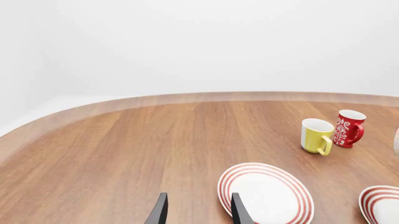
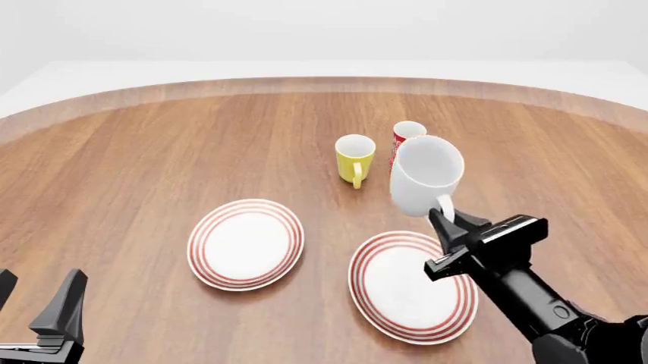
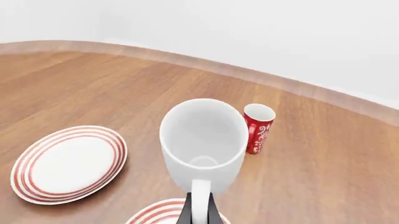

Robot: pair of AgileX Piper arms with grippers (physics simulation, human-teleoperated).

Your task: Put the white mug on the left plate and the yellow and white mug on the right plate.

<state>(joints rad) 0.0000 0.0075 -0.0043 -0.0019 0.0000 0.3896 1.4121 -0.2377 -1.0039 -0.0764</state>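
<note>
The white mug (image 2: 426,176) hangs above the table, tilted with its mouth toward the front camera, pinched by its handle in the right gripper (image 2: 447,221), beyond the far rim of the right plate (image 2: 377,297). The right wrist view looks straight into the white mug (image 3: 203,140), the fingers (image 3: 185,215) closed on either side of the handle; there the mug hides the yellow and white mug altogether, and only the red cup (image 3: 258,127) peeks out beside it. The front view shows the yellow and white mug (image 2: 354,158) standing on the wood just beside the red cup (image 2: 405,133), which is half covered by the lifted mug. The left plate (image 2: 246,243) lies bare, near the right plate but apart from it.

The left gripper (image 2: 36,299) sits low at the near left, cut off by the frame; its fingers stand moderately apart around nothing. Its wrist view gives the yellow and white mug (image 1: 317,136) and red cup (image 1: 348,128) side by side, the left plate (image 1: 266,194) partly behind a fingertip (image 1: 239,212), and a sliver of the right plate (image 1: 380,204).

The table (image 2: 132,159) is brown wood grain with a curved far edge, against a plain white background.
</note>
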